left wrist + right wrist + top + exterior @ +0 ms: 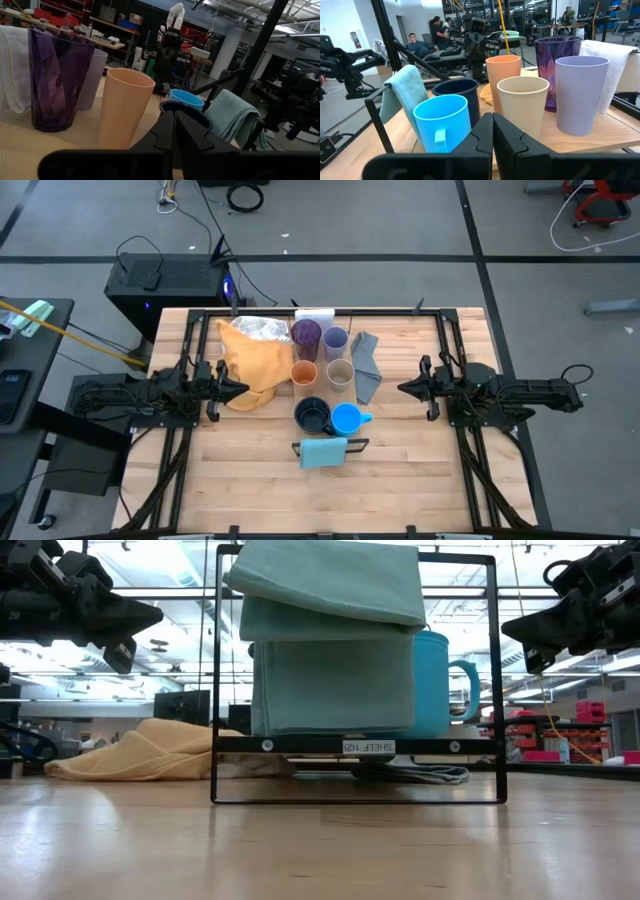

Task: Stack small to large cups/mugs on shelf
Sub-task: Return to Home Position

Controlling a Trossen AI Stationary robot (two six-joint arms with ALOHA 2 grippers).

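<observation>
At bench [250, 480] centre, six cups [340, 372] on pale-wood table top — dark purple faceted tumbler [306, 334] far end, bright blue plastic mug [346, 418] near. Left hand [243, 390], right hand [402, 388] flank row, both closed, empty — equally near.

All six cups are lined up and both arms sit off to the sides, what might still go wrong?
Packed close, the purple tumbler could tip into the lavender cup or orange cup if knocked. The yellow cloth lies right beside the orange cup, so a snag might drag it over. The left claw sits beside that cloth; the right claw waits opposite.
</observation>
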